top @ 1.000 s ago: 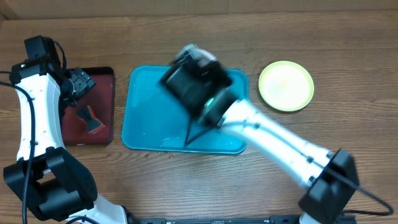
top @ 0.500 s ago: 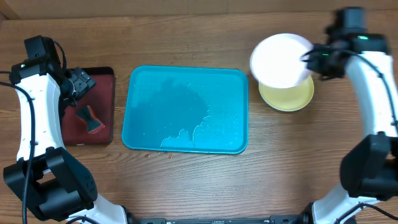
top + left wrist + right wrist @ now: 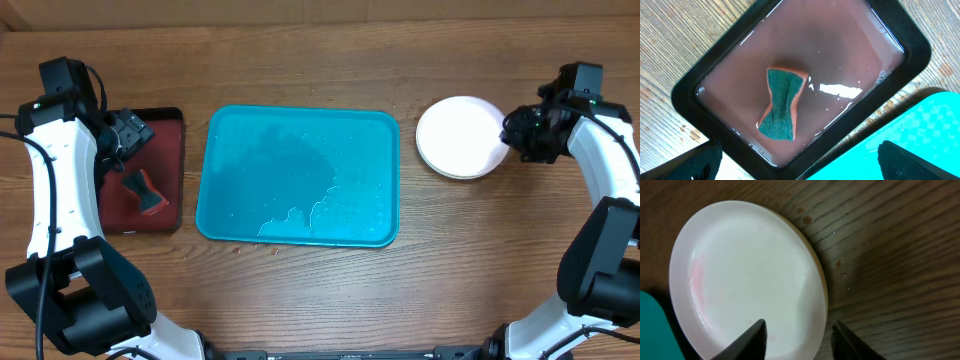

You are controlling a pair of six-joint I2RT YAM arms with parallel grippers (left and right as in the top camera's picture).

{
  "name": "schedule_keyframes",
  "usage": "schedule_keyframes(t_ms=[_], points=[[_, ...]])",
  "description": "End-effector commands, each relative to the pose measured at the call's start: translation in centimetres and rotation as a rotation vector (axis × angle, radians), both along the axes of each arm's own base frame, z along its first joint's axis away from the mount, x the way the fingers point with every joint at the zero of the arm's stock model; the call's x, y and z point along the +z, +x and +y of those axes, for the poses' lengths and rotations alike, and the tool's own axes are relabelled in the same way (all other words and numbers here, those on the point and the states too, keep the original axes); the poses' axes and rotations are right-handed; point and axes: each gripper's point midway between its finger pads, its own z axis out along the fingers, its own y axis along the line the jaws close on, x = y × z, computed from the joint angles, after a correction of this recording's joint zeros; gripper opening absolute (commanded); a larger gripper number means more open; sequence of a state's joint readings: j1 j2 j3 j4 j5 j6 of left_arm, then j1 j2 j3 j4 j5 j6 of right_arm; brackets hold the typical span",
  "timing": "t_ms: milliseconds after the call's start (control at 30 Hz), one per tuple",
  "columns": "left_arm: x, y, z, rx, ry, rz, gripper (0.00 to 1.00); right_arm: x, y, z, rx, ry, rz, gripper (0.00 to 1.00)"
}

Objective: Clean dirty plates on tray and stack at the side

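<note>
The white plate lies on the table at the right, on top of the yellow-green plate, of which only a thin rim shows. In the right wrist view the white plate has a faint pink smear on its left side. My right gripper is open at the plate's right edge, its fingers straddling the rim without holding it. The turquoise tray is wet and holds no plates. My left gripper is open and empty above the dark red tray. The light blue plate is out of view.
A dark red tray of murky water stands left of the turquoise tray, with a green and orange sponge in it, which also shows in the left wrist view. The turquoise tray's corner is beside it.
My right arm swung from the turquoise tray to the right with the white plate, set it on the yellow-green plate and let go. The left arm has not moved.
</note>
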State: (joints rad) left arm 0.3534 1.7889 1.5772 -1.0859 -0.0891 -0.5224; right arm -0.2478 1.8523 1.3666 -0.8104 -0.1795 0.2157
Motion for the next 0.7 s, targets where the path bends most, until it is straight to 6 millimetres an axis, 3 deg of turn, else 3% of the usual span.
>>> schedule_keyframes(t_ms=[0,167,300,467,533,567,667], points=[[0.7,0.2,0.0,0.007,0.001,-0.021,1.00,1.1,0.0,0.2,0.006,0.008,-0.020,0.55],[0.7,0.2,0.0,0.007,0.001,-0.021,1.00,4.0,-0.8,0.6,0.010,0.017,-0.026,0.72],[0.7,0.2,0.0,0.007,0.001,-0.021,1.00,9.1,-2.9,1.2,0.012,0.003,-0.097,0.76],[0.7,0.2,0.0,0.007,0.001,-0.021,1.00,15.0,-8.4,4.0,0.048,0.044,-0.152,0.80],[0.7,0.2,0.0,0.007,0.001,-0.021,1.00,16.5,-10.7,5.2,0.066,0.050,-0.156,0.84],[0.7,0.2,0.0,0.007,0.001,-0.021,1.00,17.0,-11.9,5.7,0.075,0.050,-0.155,1.00],[0.7,0.2,0.0,0.007,0.001,-0.021,1.00,18.0,-15.4,7.3,0.102,0.078,-0.129,1.00]])
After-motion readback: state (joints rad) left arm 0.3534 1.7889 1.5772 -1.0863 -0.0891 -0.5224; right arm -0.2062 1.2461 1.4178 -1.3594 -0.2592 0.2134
